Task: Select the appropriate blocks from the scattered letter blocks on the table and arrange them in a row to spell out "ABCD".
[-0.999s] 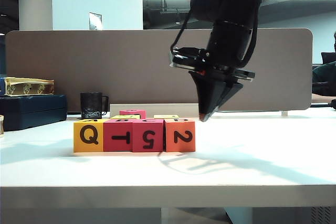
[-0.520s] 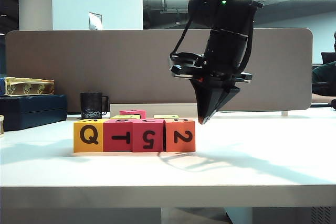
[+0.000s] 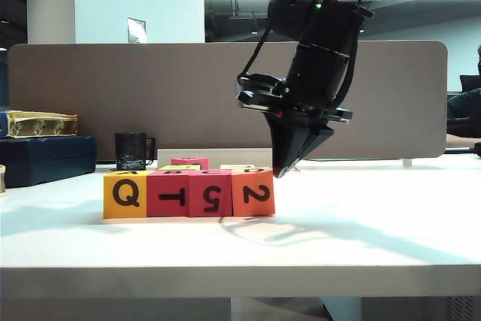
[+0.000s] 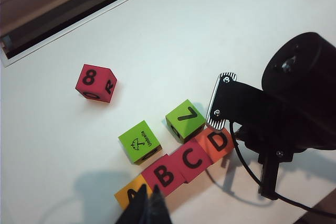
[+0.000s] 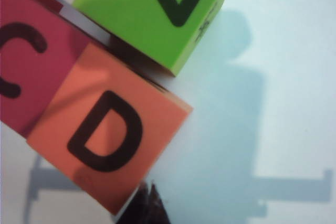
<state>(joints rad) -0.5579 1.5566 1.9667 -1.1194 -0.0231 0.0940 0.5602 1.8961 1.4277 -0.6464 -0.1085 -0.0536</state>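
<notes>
Four blocks stand touching in a row on the white table [image 3: 361, 223]: yellow-orange Q [image 3: 125, 195], magenta T [image 3: 169, 194], magenta 5 [image 3: 210, 193], salmon-orange 2 [image 3: 254, 192]. From above their tops read A [image 4: 130, 193], B [image 4: 164, 174], C [image 4: 191, 157], D [image 4: 217, 141]. My right gripper [image 3: 279, 173] is shut, its tip against the upper right edge of the salmon D block [image 5: 110, 129], beside the magenta C block [image 5: 26, 72]. My left gripper [image 4: 149, 204] is shut with nothing in it, held high and well away from the blocks.
Two lime-green cubes [image 4: 139, 141] [image 4: 185, 119] sit just behind the row, and a magenta cube marked 8 [image 4: 95, 82] lies farther back. A black mug [image 3: 131, 150] and dark boxes [image 3: 45, 157] stand at the back left before a grey partition [image 3: 188, 95].
My right gripper has swung left and down to the salmon block's right side. The row of four blocks has slid slightly to the left. The left gripper has kept still.
</notes>
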